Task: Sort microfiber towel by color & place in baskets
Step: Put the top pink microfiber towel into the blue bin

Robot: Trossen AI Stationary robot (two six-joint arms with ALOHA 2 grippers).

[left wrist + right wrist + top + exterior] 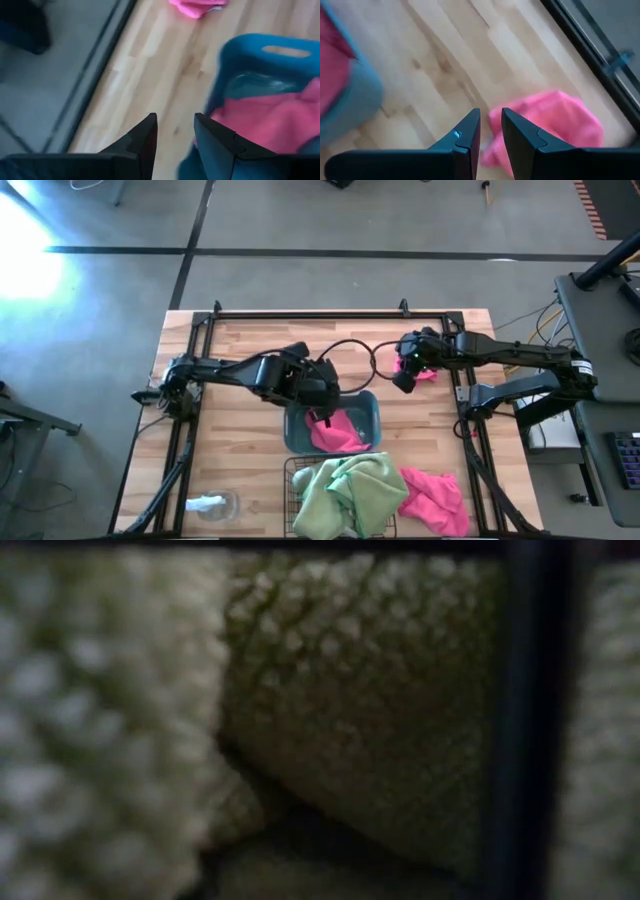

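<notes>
From above, you see the left gripper [322, 393] over the blue bin [366, 412] mid-table (pink towel [338, 432] inside). Your left wrist view shows its fingers [144, 136] spread, empty. Right wrist view: the right gripper [491, 131], narrowly parted, above another pink towel [550, 120].

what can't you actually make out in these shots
- Low view: green towel pile fills the frame, hiding the table and both arms.
- High view: black wire basket mostly buried under green towels and cut off by the bottom edge.
- High view: small clear object too small to identify.
- High view: pink towel near the right claw partly hidden by that arm.
</notes>
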